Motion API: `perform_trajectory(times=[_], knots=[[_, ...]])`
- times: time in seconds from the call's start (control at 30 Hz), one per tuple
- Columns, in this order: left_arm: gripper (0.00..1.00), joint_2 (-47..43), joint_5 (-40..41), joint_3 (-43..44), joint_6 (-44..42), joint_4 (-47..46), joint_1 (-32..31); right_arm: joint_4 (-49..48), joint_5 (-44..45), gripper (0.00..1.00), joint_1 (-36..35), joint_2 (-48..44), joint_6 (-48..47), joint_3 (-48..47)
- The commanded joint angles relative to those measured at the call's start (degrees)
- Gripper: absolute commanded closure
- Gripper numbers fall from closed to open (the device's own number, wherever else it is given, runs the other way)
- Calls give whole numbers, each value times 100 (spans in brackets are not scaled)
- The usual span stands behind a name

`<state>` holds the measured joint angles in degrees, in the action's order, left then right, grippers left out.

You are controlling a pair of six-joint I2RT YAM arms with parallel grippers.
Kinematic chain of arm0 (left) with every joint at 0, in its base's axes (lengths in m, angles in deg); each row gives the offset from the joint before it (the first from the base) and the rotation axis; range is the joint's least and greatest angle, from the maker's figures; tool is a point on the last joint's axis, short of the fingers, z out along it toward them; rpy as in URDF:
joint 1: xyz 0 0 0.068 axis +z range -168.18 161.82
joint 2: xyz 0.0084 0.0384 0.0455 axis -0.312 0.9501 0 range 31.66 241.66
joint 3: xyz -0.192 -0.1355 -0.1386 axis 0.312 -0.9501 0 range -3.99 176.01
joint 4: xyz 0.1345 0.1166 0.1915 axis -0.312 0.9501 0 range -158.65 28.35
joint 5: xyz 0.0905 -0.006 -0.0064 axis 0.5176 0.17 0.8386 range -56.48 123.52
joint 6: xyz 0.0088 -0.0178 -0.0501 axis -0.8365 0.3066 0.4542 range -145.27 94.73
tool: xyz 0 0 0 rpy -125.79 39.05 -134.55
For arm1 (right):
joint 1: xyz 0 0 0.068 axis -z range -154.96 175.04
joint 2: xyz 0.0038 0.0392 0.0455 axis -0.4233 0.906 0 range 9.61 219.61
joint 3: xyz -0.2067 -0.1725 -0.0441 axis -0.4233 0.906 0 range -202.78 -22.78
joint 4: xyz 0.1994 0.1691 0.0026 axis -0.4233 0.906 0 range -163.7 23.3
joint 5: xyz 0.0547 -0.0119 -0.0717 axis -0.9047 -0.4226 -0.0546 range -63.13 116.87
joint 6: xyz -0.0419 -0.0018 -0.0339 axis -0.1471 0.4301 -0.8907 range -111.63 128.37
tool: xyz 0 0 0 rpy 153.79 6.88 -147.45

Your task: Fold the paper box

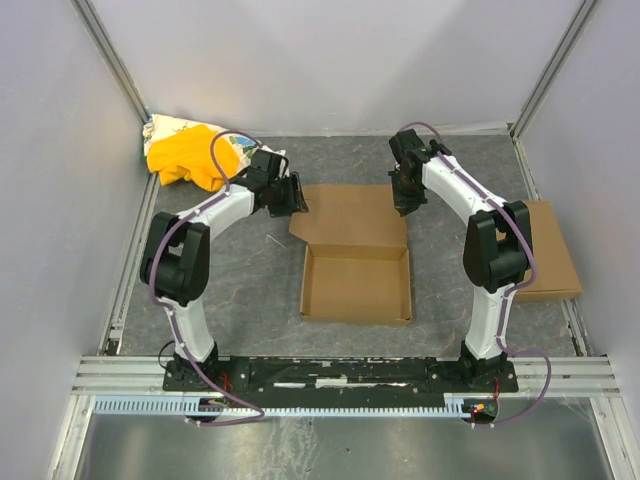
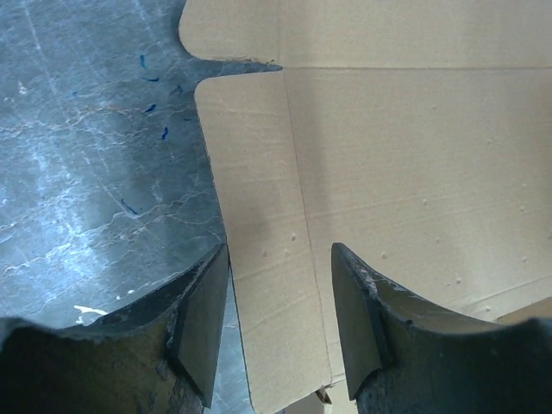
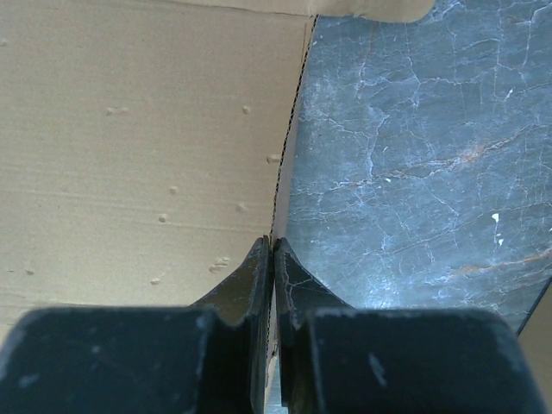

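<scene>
— So, whereabouts of the paper box (image 1: 355, 285)?
— Lying in the middle of the grey marbled table (image 1: 250, 290), between the two arms. Plain brown cardboard. Near half standing up as a shallow tray with raised walls; far half, the lid (image 1: 350, 212), spread flat behind it.
— And the left gripper (image 1: 297, 198)?
— Sitting at the lid's far left corner. Jaws moderately apart, straddling the rounded left side flap (image 2: 259, 216); hard to tell whether touching it.
— Right gripper (image 1: 407, 203)?
— At the lid's far right corner. Fingers (image 3: 250, 276) pressed together on the lid's right edge, with a sliver of cardboard between them.
— Anything else around?
— Yellow cloth bundle (image 1: 185, 160) in the far left corner, over a pale printed fabric (image 1: 160, 128), markings too small to read. Smaller brown cardboard rectangle (image 1: 548, 262) flat at the right edge, well apart from the box, behind the right arm.
</scene>
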<state>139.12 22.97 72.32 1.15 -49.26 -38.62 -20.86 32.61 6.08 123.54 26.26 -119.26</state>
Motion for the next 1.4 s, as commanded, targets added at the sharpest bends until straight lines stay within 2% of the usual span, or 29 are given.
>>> perform_trajectory(times=[0.0,0.33,0.93,1.03,1.1,1.17,1.23,1.37], knots=[[43,-219,-187,450,66,-99,-288,-141,-99,90,-25,-150,35,14],[43,-118,-132,818,119,-3,-653,-193,-134,91,-59,-152,82,86],[44,432,-149,713,162,-154,-833,-221,-223,90,-175,53,162,118],[44,423,-141,743,171,-160,-864,-220,-242,83,-280,93,158,79],[44,415,-140,753,173,-156,-873,-207,-183,66,-330,109,197,58],[44,408,-132,753,171,-156,-886,-183,-126,57,-358,120,265,40],[44,394,-113,753,171,-148,-889,-159,-40,52,-384,120,335,51],[44,366,-70,762,179,-126,-912,-99,54,51,-425,127,418,72]])
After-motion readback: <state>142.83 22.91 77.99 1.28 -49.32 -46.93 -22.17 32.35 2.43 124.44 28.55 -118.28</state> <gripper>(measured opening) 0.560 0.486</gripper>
